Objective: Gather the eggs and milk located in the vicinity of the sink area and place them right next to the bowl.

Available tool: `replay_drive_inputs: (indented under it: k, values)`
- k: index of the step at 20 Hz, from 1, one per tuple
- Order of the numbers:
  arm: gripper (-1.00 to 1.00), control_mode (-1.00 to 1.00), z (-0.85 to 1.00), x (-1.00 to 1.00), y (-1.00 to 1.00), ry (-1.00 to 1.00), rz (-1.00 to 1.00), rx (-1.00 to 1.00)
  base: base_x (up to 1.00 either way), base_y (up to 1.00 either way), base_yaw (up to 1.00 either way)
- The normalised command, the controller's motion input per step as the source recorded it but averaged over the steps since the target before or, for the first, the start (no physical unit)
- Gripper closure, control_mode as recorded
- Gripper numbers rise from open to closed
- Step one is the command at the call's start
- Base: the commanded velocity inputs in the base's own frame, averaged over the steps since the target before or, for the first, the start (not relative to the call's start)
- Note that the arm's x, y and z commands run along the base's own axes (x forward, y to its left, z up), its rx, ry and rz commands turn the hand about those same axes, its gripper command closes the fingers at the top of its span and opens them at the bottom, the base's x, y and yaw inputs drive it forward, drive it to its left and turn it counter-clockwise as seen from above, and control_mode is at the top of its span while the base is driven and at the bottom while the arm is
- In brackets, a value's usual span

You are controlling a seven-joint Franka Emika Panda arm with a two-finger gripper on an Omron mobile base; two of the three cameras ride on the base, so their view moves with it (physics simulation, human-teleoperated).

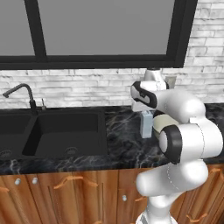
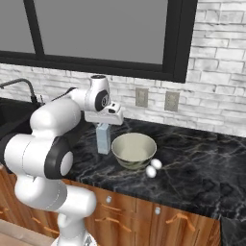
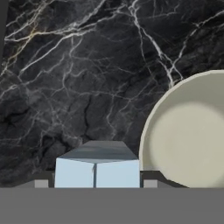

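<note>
Partly hidden milk (image 2: 103,138), tool (image 2: 103,126) above

Black marble desk (image 2: 192,149) with white veining runs along the brick wall, over wooden cabinets. On it stands a pale blue-grey gabled milk carton (image 2: 103,138), upright, just beside a glossy cream-white round bowl (image 2: 134,149). Two small white eggs (image 2: 153,167) lie touching near the bowl's front edge.
</note>
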Motion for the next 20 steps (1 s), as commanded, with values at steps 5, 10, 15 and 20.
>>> replay_drive_inputs:
  k: [5, 10, 15, 20]
  values:
    - [1.0, -1.0, -0.15, 0.0, 0.0, -0.06, -0.08, 0.0, 0.0, 0.0, 0.0]
    - [1.0, -1.0, -0.01, 0.0, -0.1, -0.08, -0.11, 0.0, 0.0, 0.0, 0.0]
    - [1.0, -1.0, -0.02, 0.0, -0.02, -0.02, -0.07, 0.0, 0.0, 0.0, 0.0]
    - [1.0, -1.0, -0.11, 0.0, -0.09, 0.0, -0.05, 0.0, 0.0, 0.0, 0.0]
